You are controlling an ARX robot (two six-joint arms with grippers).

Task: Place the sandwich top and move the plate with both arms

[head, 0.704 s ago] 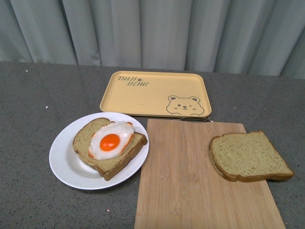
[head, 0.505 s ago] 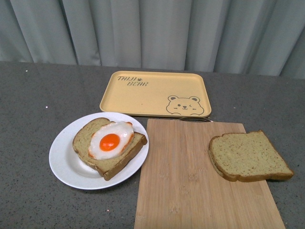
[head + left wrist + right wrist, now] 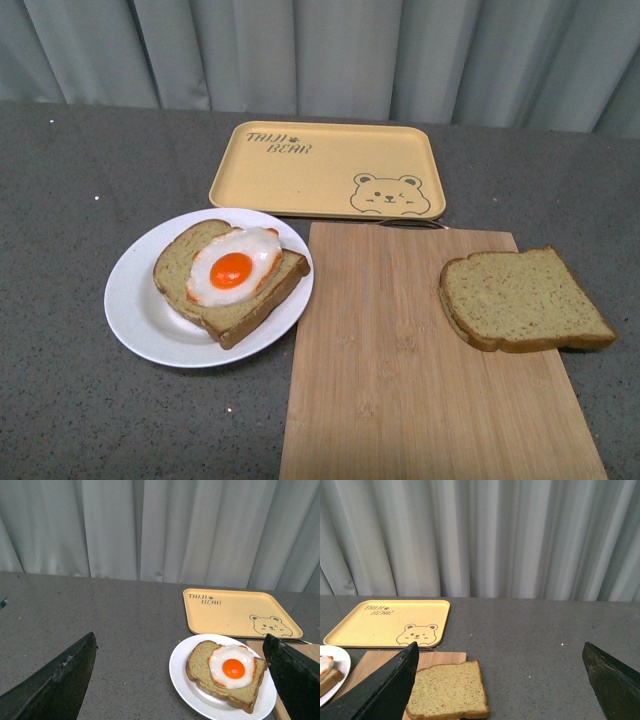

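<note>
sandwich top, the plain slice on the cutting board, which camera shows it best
The front view: the sandwich top shows whole and unobstructed on the cutting board, seen from above. The right wrist view shows it too, but smaller and at a flatter angle. The left wrist view misses it.

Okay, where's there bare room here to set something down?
The yellow bear-print tray is bare. The cutting board is free from the plate across to the plain bread slice. The table left of the plate is bare. The plate itself is crowded: the egg-topped slice fills it.
</note>
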